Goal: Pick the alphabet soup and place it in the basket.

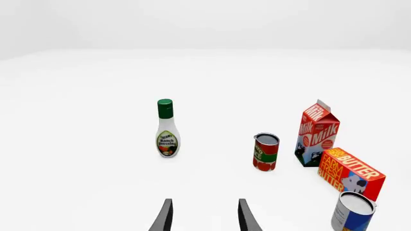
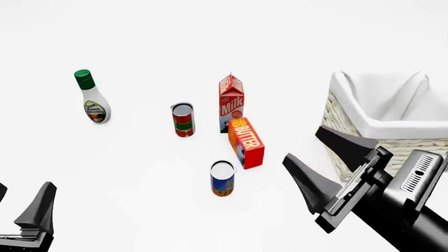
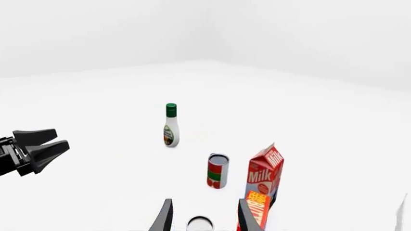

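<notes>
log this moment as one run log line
phase: pre-grasp | soup: upright on table, untouched | right gripper: open, empty, near soup | left gripper: open, empty | basket: empty where visible

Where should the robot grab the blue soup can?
Probably around the round sides of the alphabet soup, near the middle. It stands upright, with the butter box close behind, so the open right hand should come from the front right.

Cans: two I count — the alphabet soup (image 2: 222, 178) and a red-and-green can (image 2: 182, 119)
Bottles: one, ranch dressing (image 2: 92, 97)
Cartons: one milk carton (image 2: 231, 102)
Boxes: one butter box (image 2: 246, 142)
Baskets: one basket (image 2: 353, 129)
My grippers: two — left gripper (image 2: 24, 202), right gripper (image 2: 323, 154)
</notes>
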`<state>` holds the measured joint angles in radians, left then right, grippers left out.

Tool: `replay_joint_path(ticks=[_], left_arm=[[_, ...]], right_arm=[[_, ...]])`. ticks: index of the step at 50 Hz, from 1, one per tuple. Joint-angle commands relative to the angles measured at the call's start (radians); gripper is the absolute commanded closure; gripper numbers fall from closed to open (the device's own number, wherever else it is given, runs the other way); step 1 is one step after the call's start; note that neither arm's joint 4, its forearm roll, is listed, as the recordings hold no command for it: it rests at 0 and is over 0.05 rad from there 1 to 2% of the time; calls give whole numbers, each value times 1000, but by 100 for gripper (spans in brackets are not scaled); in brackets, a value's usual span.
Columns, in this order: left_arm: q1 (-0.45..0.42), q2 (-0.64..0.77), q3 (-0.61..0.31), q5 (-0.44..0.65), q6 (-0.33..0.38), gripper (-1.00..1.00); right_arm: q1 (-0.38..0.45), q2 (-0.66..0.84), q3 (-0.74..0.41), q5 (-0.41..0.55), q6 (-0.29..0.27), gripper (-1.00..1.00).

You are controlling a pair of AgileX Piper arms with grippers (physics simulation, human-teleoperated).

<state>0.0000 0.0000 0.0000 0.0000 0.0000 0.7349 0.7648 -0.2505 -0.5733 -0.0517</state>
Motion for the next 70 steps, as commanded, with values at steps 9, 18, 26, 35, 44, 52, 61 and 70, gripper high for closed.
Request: replay_joint_path(ticks=[9,18,26,35,44,52,61,70], left_arm=[[0,0,0,0,0,-100],[0,0,0,0,0,-100],[0,0,0,0,0,-100],[0,0,0,0,0,-100],[0,0,0,0,0,-100],[0,0,0,0,0,-100],[0,0,0,0,0,-100],[0,0,0,0,0,-100]], right_arm=[[3,126,16,-120,29,-100],[-2,169,26,-161,39,-100],[1,204,27,-191,47,-100],[4,280,38,-262,64,-100],[3,340,46,-318,79,-100],[1,401,47,-366,89,-100],[3,462,40,-410,98,-100],[2,520,28,-445,107,-100]])
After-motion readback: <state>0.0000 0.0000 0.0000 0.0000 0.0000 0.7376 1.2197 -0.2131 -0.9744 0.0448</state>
